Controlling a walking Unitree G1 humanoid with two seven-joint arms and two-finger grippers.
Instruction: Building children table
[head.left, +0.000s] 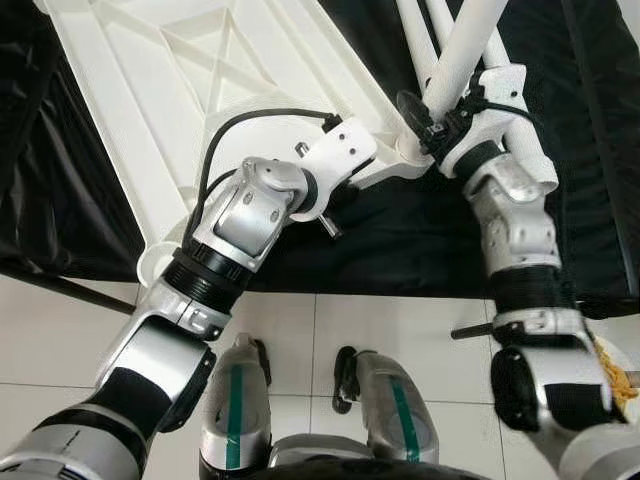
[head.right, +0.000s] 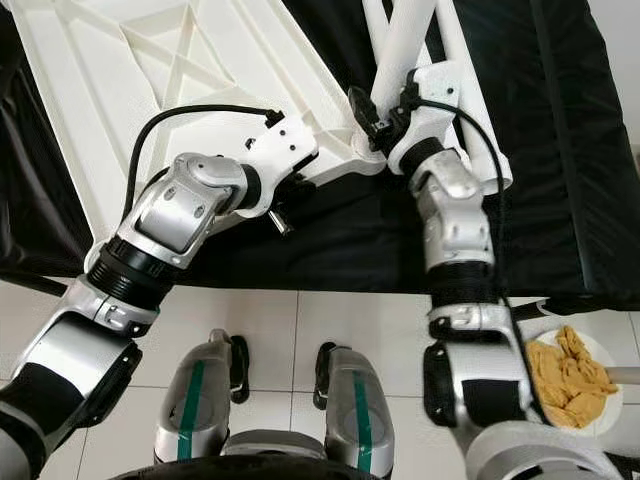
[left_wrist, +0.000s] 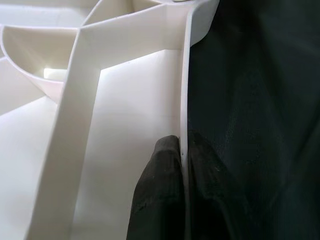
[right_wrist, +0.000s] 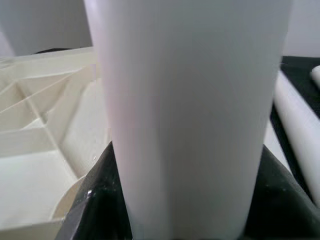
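We see the white plastic children's table top lying upside down, its ribbed underside facing up, on a black cloth that covers the surface before us. Our left pincer is closed on the near rim of this panel: in the left wrist view one black finger presses the inner face of the thin white edge and the other sits against the outer face, beside the dark cloth. Our right pincer grips a white tube-shaped table leg, the black fingers clasping it on both sides; the leg stands tilted, its lower end at the near right corner of the panel, touching or just beside the corner socket, though we cannot tell whether it is seated. More white legs lie on the cloth just behind it, near the panel's right edge. Below the cloth is a pale tiled floor, where our two feet stand, and at the far right a white plate holds a crumpled yellow-orange item.
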